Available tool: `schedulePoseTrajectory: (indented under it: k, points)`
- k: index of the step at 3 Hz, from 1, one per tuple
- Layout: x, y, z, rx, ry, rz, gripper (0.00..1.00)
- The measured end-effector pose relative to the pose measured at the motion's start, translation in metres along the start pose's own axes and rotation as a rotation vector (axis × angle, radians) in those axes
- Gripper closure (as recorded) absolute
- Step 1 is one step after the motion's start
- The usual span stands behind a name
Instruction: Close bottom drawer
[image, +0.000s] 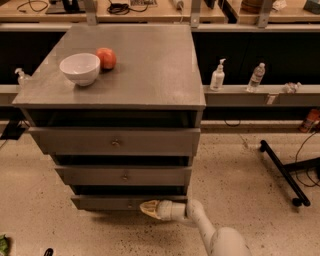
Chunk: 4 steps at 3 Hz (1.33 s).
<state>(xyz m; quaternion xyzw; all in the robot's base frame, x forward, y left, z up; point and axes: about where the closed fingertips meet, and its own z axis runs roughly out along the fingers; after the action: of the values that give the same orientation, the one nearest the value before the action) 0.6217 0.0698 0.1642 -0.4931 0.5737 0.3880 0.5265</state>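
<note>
gripper (145, 207) at bottom drawer (100, 202) (its front)

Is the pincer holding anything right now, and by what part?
No, nothing. The pincer is at the front panel of the slim grey wooden bottom drawer, near its middle.

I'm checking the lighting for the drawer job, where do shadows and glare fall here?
Camera view: lit from above, the cabinet top shows a soft sheen; dark shadow bands sit above each drawer front; the bottom drawer is dimmest, casting shadow on the floor; the pale gripper, at its front just right of centre, stands out brightly.
</note>
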Motion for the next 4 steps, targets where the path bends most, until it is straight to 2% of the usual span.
schedulePoseTrajectory:
  k: [1,2,3,4]
  points:
    - [0.002,-0.006,-0.006,0.023,-0.001,0.004,1.0]
    - [0.002,-0.002,-0.011,0.037,-0.026,0.01,1.0]
    - [-0.003,0.016,-0.01,-0.003,-0.039,-0.001,1.0]
    - [-0.014,0.043,-0.011,-0.067,-0.025,-0.026,1.0]
